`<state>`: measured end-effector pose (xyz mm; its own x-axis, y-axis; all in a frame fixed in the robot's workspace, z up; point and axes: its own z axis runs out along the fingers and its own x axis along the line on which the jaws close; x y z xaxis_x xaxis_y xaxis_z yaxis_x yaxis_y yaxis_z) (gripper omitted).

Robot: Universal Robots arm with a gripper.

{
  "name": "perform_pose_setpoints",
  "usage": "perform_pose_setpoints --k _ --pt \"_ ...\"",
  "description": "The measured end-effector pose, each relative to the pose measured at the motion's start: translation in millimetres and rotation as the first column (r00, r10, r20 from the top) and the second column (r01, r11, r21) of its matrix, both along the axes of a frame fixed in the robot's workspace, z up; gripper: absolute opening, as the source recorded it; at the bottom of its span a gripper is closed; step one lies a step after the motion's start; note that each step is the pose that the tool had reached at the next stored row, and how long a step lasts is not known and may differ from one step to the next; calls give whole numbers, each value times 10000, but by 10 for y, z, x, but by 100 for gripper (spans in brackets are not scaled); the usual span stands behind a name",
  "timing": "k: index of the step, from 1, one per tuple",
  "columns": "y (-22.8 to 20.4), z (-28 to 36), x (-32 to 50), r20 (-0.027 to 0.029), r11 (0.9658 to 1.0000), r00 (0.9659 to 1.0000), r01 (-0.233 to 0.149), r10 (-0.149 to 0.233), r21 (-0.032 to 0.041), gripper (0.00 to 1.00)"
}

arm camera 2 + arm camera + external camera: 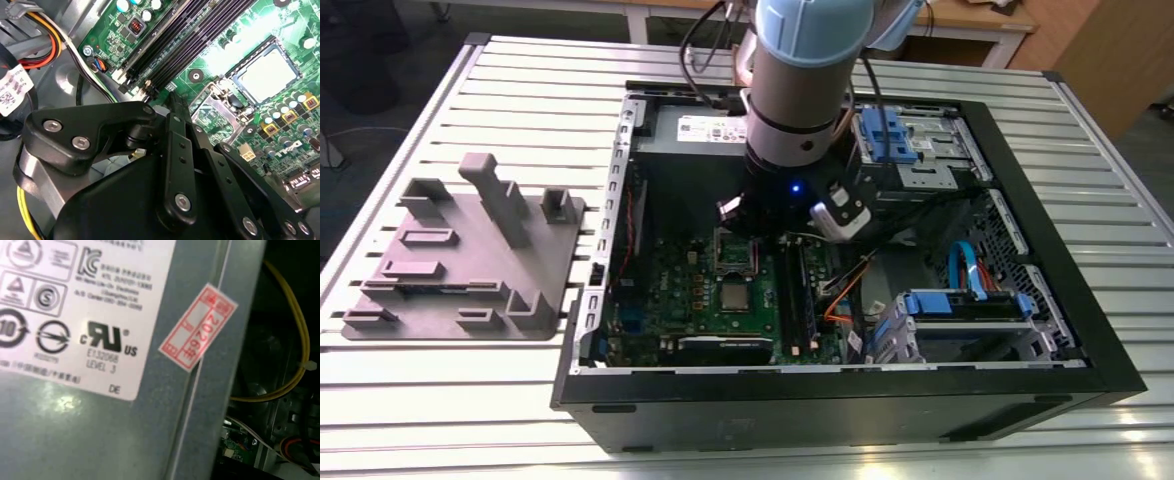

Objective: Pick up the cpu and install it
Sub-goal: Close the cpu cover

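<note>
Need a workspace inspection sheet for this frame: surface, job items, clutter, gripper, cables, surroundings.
Surface: slatted metal table, open PC case on it.
Job's things: cpu lies in the socket on the motherboard.
Clutter: grey fixture beside the case, exterior view's left.
Grippers: gripper over the motherboard, beside the socket.
Cables: yellow cable, blue cables inside the case.
Surroundings: wooden furniture behind the table.

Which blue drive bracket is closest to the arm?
The upper blue bracket, right beside the arm; the other blue bracket sits lower, towards the exterior view's right.
</note>
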<state>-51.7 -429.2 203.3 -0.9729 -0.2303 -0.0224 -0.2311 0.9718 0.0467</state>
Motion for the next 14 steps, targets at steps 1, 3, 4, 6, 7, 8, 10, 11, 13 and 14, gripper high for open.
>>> perform_pose_setpoints --k 1,3,4,6,7,8,10,11,13,14 --pt "0 11 0 1 10000 10000 -14 14 -1 10" --pt "0 29 0 0 10000 10000 -39 39 -3 10" --pt "0 35 0 1 10000 10000 -52 52 -3 10" --pt "1 35 0 2 10000 10000 -70 70 0 10" --pt "1 36 0 2 10000 10000 -76 76 0 10" --pt "0 36 1 1 10000 10000 -85 85 -1 10" --pt "0 36 8 0 10000 10000 -98 98 -4 10" --pt "0 35 14 1 10000 10000 -98 98 -3 10" --pt "0 32 33 6 10000 10000 -98 98 3 10" --pt "0 31 43 8 10000 10000 -97 97 4 10"
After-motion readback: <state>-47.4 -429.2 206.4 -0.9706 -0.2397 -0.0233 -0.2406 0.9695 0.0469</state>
